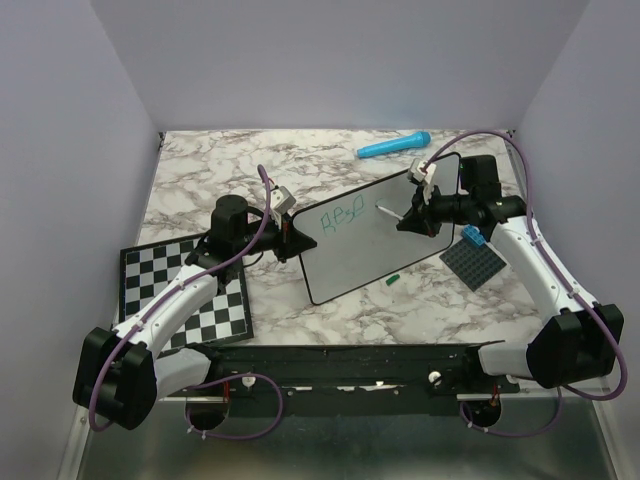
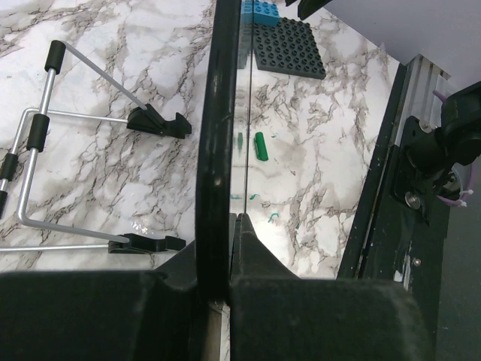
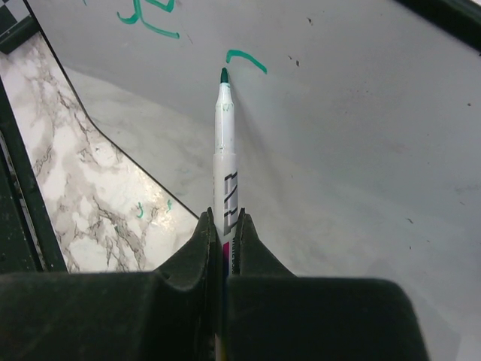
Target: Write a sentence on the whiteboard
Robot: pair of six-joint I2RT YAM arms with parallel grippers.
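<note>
The whiteboard (image 1: 385, 250) stands tilted at mid-table, seen edge-on as a black rim (image 2: 218, 135) in the left wrist view. My left gripper (image 1: 290, 238) (image 2: 225, 226) is shut on its left edge. A few green letters of the sentence (image 1: 340, 215) (image 3: 150, 19) sit near the board's upper left. My right gripper (image 1: 415, 222) (image 3: 224, 218) is shut on a white marker (image 3: 225, 150). Its green tip is at the board's face (image 3: 361, 150), just below a short green stroke (image 3: 246, 59); whether it touches I cannot tell.
A checkerboard (image 1: 185, 290) lies at the left. A dark studded plate (image 1: 478, 262) (image 2: 289, 49) with a blue brick (image 1: 472, 236) lies at the right. A green cap (image 1: 393, 279) (image 2: 260, 145) rests in front of the board, a blue marker-like object (image 1: 393, 146) behind it, and a wire stand (image 2: 154, 122) behind the board.
</note>
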